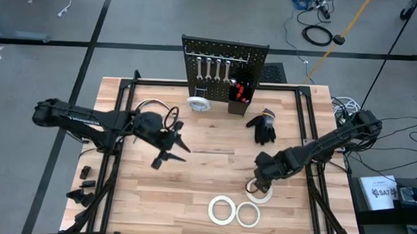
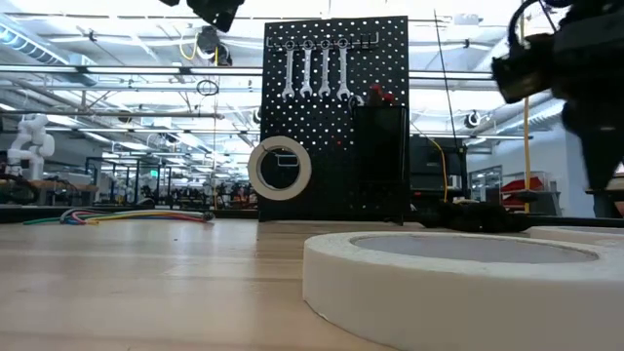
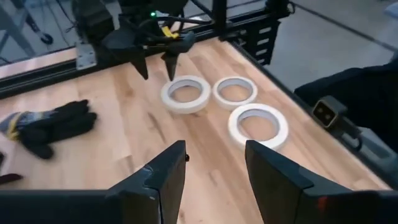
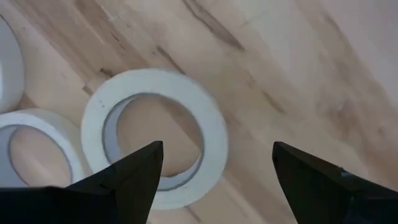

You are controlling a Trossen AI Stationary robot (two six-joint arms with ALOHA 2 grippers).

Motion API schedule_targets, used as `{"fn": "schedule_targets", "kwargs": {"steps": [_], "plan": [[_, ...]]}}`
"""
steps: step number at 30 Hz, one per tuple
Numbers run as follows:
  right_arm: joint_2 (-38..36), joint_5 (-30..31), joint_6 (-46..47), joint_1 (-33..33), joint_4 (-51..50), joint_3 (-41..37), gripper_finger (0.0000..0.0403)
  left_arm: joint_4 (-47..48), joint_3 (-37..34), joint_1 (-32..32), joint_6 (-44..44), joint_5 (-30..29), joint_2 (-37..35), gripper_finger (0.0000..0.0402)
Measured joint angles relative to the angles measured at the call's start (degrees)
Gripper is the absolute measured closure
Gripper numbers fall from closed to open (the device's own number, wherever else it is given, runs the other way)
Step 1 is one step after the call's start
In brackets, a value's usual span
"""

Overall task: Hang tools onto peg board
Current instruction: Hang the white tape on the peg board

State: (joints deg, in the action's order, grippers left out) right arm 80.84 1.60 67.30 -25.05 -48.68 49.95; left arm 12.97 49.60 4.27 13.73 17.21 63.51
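White tape roll lies flat on the wooden table, hole up, directly under the right gripper, which points down at it with jaws spread wide and nothing held. In the right wrist view the same roll lies ahead of the two dark fingers, offset toward one of them, so one side of its ring wall shows between them. Flat ring, no long axis; a grip would probably take one wall, one finger inside the hole.

Two more tape rolls lie just beside it, nearer the front edge. A fourth roll already hangs on the peg board, below the row of wrenches.

Left gripper hovers mid-table, jaws apart and empty, well away from the loose rolls. Right arm is clearly nearer. Peg board stands at the far edge, across the table from the right gripper, with a black glove lying between.
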Motion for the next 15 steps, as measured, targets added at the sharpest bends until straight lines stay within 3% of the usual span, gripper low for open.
{"fn": "schedule_targets", "kwargs": {"steps": [7,12,15], "plan": [[4.5,3.0,7.9,-5.4,0.5,0.0,0.0105,-14.3,-9.2,1.9,-6.7,-0.7,0.1,0.0233],[11.6,3.2,9.0,-7.6,0.8,0.0,0.0107,-30.2,-15.3,1.9,-16.0,-6.8,0.6,0.0233],[14.9,3.4,8.3,-8.5,2.7,0.2,0.0129,-37.8,-17.1,1.9,-21.0,-7.6,2.3,0.0233]]}}
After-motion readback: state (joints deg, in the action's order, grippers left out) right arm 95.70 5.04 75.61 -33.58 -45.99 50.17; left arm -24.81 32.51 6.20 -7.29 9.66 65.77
